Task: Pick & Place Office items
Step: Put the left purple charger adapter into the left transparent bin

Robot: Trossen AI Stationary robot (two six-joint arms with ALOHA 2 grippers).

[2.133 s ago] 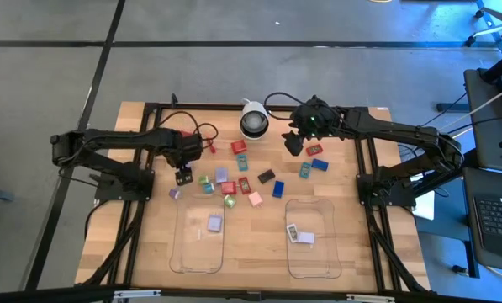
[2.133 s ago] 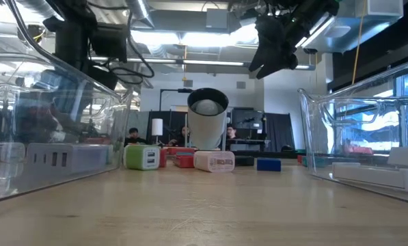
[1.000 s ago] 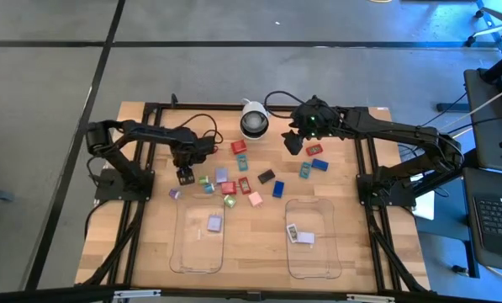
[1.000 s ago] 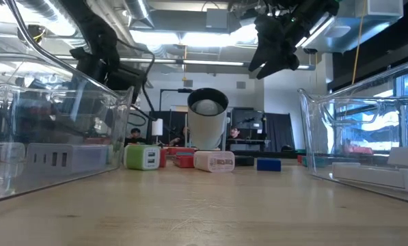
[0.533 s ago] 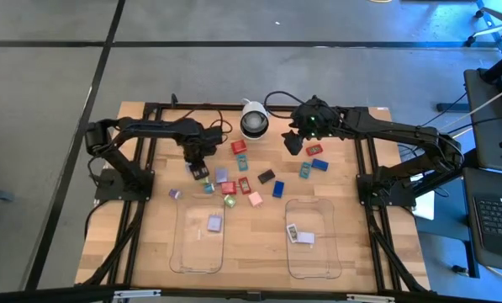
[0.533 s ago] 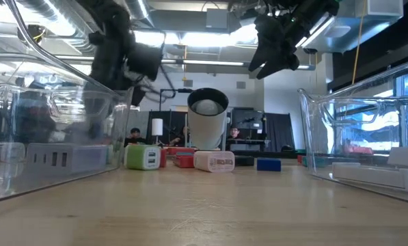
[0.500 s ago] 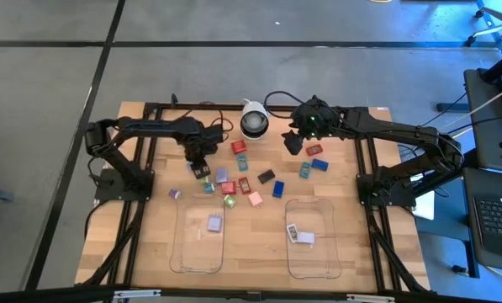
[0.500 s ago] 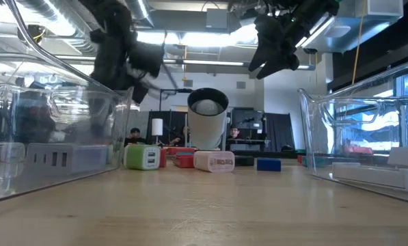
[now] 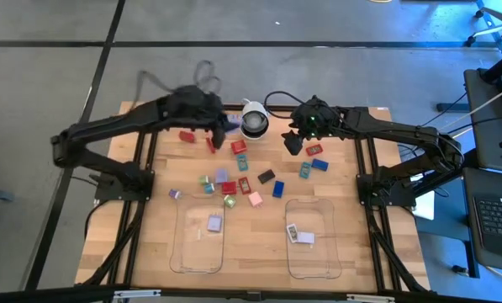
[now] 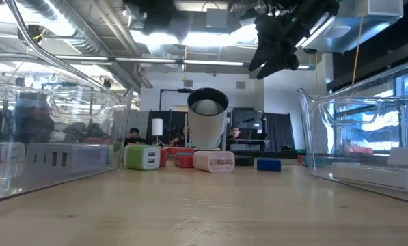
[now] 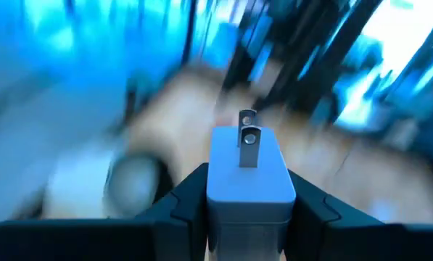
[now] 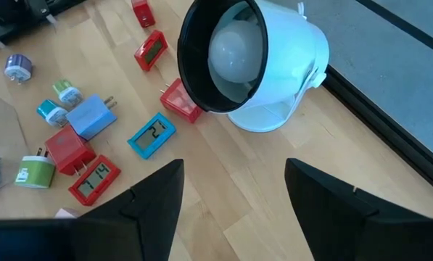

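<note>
the left hand (image 11: 245,190) has just lifted a lilac plug block (image 11: 249,174) clamped between its fingers, now beside the white lamp (image 9: 252,122), ready for a tray; right hand (image 12: 231,199) hangs open.

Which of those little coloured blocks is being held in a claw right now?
The pale lilac plug block, prongs pointing outward, clamped in the left gripper. All the others lie loose on the table or in the trays.

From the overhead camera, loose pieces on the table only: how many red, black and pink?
red pieces: 6
black pieces: 1
pink pieces: 1
Total: 8
</note>
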